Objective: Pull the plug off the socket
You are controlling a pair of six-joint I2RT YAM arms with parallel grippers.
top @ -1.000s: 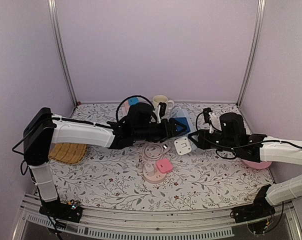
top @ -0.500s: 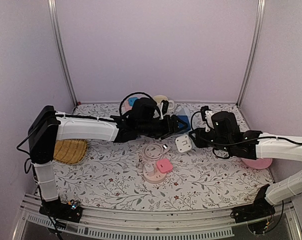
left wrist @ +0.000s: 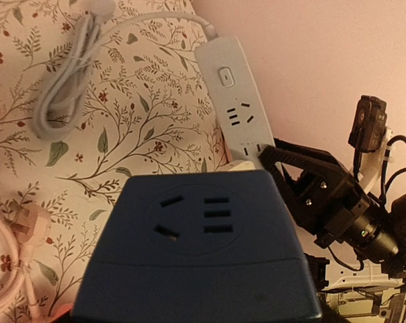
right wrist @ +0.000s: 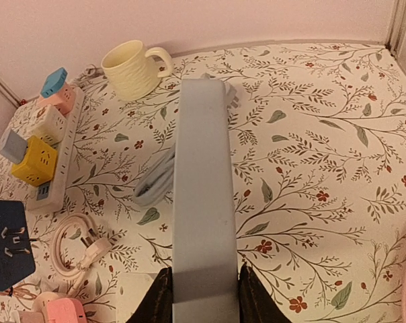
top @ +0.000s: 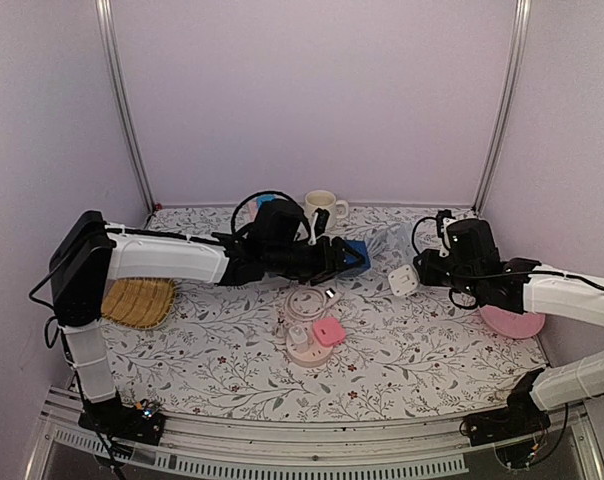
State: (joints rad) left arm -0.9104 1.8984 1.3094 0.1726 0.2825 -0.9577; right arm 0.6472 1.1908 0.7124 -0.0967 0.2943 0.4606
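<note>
My left gripper (top: 334, 258) is shut on a dark blue cube plug (top: 352, 252). The plug fills the bottom of the left wrist view (left wrist: 196, 256) and hides the fingers there. My right gripper (top: 424, 274) is shut on one end of a pale grey socket strip (top: 384, 243), which runs up the middle of the right wrist view (right wrist: 201, 195) between the fingers (right wrist: 159, 299). The blue plug hangs apart from the strip, its prongs bare in the right wrist view (right wrist: 8, 252). A white cube adapter (top: 403, 281) sits at the strip's held end.
A cream mug (top: 320, 204) stands at the back. A second white strip with coloured cubes (right wrist: 45, 145) lies back left. Also on the table are a coiled grey cord (right wrist: 156, 182), a pink round socket with plug (top: 317, 335), a woven mat (top: 137, 300) on the left and a pink plate (top: 512, 322) on the right.
My right gripper has moved right with the socket strip and white cube. The blue plug, still in my left gripper, now stands apart from the strip.
</note>
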